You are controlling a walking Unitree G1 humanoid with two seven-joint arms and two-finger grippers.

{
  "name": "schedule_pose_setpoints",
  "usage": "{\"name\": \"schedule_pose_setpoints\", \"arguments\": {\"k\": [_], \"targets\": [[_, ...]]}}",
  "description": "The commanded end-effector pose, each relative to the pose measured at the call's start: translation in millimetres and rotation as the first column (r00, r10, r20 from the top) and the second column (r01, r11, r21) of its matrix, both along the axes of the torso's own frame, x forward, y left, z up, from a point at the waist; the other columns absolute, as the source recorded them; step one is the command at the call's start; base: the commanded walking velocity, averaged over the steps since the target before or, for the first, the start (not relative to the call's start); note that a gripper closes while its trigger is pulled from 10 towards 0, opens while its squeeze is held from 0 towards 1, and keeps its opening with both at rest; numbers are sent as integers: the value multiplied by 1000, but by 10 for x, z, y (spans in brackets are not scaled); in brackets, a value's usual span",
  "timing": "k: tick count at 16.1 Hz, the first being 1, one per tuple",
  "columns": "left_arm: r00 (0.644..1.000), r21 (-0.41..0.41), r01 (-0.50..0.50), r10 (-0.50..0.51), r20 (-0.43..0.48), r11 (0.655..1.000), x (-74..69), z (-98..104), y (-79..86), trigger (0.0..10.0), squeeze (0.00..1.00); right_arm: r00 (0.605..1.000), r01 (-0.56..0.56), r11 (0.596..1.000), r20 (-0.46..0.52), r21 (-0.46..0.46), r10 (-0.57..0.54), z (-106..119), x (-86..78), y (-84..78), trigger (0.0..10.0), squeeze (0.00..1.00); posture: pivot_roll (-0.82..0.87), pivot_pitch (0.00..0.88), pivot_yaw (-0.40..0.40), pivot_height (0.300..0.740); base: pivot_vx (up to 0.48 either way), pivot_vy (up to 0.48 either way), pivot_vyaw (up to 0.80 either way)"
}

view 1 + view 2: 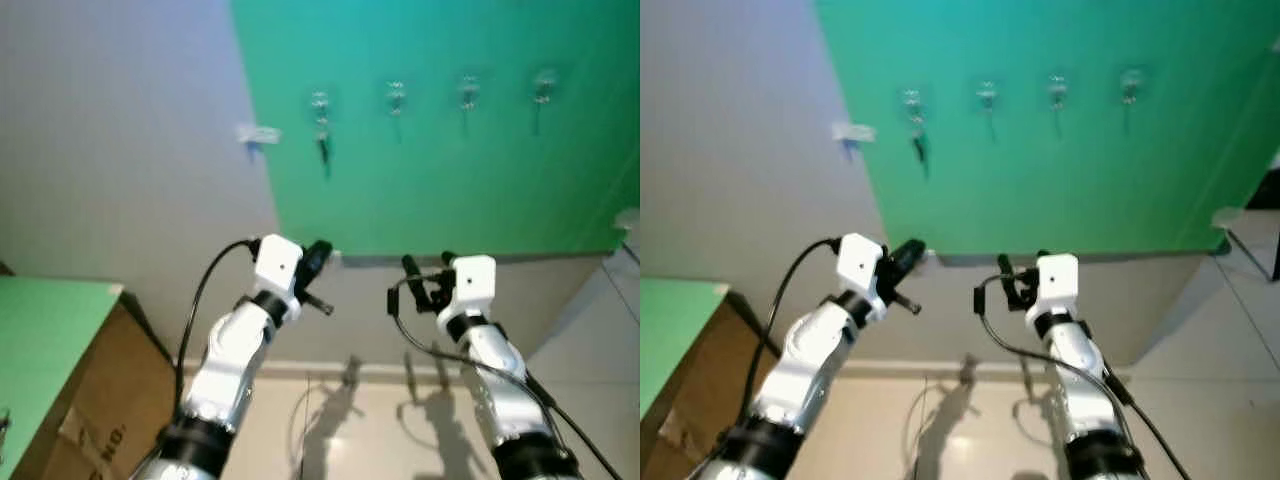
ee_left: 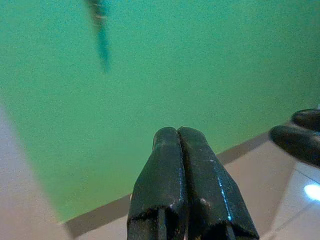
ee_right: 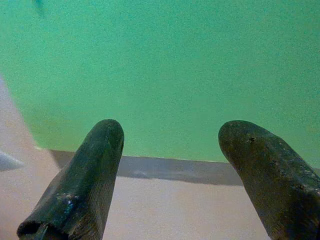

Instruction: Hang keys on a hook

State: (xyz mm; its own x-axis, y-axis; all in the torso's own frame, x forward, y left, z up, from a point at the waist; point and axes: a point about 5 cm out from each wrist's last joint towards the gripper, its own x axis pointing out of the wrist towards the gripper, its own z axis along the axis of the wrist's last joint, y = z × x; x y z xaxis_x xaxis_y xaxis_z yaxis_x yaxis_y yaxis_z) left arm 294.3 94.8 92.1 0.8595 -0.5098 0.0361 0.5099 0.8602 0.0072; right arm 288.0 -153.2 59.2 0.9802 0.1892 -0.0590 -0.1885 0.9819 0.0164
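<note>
Nearest, left gripper (image 1: 318, 262) clenched on nothing, right gripper (image 1: 420, 280) released, both raised below the green panel (image 1: 450, 190); farther, dark keys (image 1: 323, 148) already dangling from leftmost hook (image 1: 319, 102) of four; best: confirm seating, retreat straight back, avoid brushing them.

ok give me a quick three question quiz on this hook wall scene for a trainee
1. True or false: the left gripper has its fingers pressed together.
2. How many hooks are on the green panel: A two, B four, C six?
3. Fill in: a dark item, probably the keys, hangs from the hook farthest to the robot's ____.

Key: 1 true. 2 B. 3 left. The right gripper is open, and both grippers are below the hooks.
</note>
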Motion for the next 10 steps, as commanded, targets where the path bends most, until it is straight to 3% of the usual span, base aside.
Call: {"name": "schedule_pose_setpoints", "arguments": {"k": [1, 4, 6, 10], "targets": [[998, -6, -60, 60, 12, 998, 4, 5, 79, 0, 0, 1000, -19, 1000, 14, 6, 19, 24, 19, 45, 10000, 0, -259, 0, 126, 740, 0, -356, 0], [966, 2, -259, 259, -2, 966, -107, -162, 418, 0, 0, 999, -22, 1000, 35, 3, 22, 53, 10, -12, 10000, 0, -247, 0, 111, 740, 0, -443, 0], [964, 5, -264, 264, -26, 965, -170, -223, 435, 0, 0, 999, -20, 1000, 30, -3, 20, 45, 17, -36, 10000, 0, -241, 0, 109, 740, 0, -456, 0], [973, 16, -231, 231, -10, 973, -141, -190, 389, 0, 0, 1000, -21, 1000, 17, 0, 21, 20, 22, 0, 10000, 0, -239, 0, 113, 740, 0, 0, 0]]}}
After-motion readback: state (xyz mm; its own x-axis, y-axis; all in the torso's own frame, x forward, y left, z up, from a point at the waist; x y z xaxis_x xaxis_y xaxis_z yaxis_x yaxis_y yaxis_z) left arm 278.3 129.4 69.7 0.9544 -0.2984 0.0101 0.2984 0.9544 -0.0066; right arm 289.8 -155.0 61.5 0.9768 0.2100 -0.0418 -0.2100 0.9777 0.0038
